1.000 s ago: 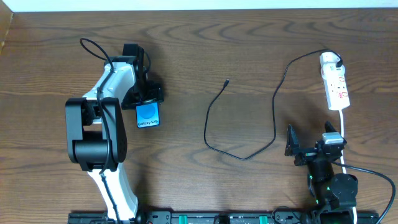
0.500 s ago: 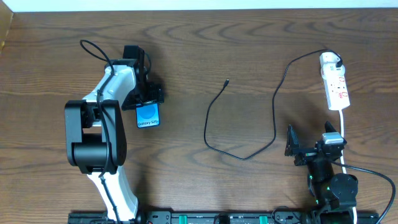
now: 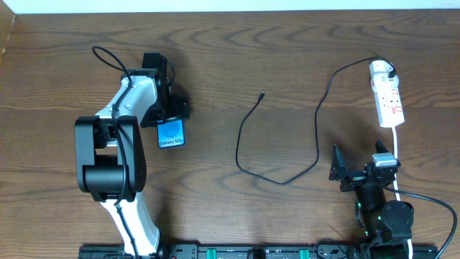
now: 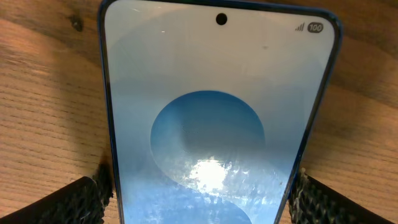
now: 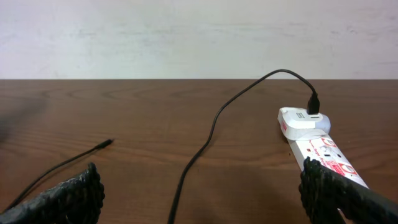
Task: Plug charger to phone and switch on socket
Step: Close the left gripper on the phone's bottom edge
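Left arm: white and black, reaching out from its base, elbow bent, wrist angled downward. Left gripper: jaws spread wide. Right arm: black, folded close to its base. Right gripper: level, facing forward, jaws spread wide.

On brown wooden table: slim blue-screened phone left, thin black charger cable centre-right, white power strip far right.

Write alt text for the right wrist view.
A white power strip lies at right on a wooden table, a white plug in its far end; its black cable loops left to a loose tip. The right gripper's open jaws frame the bottom corners.
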Controlling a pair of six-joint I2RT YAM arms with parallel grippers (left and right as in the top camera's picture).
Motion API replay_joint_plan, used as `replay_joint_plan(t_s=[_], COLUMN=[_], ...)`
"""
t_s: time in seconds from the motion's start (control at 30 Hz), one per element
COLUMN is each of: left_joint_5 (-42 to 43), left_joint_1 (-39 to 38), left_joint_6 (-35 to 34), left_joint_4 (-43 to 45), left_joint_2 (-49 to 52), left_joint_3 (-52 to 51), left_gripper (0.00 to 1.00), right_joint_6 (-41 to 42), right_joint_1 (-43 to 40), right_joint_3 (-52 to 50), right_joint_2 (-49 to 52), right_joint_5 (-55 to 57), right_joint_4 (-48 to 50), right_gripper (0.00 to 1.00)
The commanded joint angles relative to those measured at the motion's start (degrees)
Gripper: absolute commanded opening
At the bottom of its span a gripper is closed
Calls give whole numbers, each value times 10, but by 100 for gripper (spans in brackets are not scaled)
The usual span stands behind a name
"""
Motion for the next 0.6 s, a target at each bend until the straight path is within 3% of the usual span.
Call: replay_joint_plan(t_s=[0.0, 0.47, 0.57], left_joint_5=[21, 21, 21], left_joint_1=[-1, -1, -1], left_joint_6=[3, 4, 4], left_joint_4=[8, 8, 7], left_joint_2=[27, 27, 27], left_joint_3=[-21, -21, -21], left_gripper=[92, 91, 86], right_joint_6=[2, 2, 2], right_joint_1=[3, 3, 3], right_joint_3=[-1, -1, -1], right_joint_2=[-3, -4, -4], right_joint_5=[3, 3, 3], right_joint_4=[-3, -3, -3], right_gripper=[99, 99, 99])
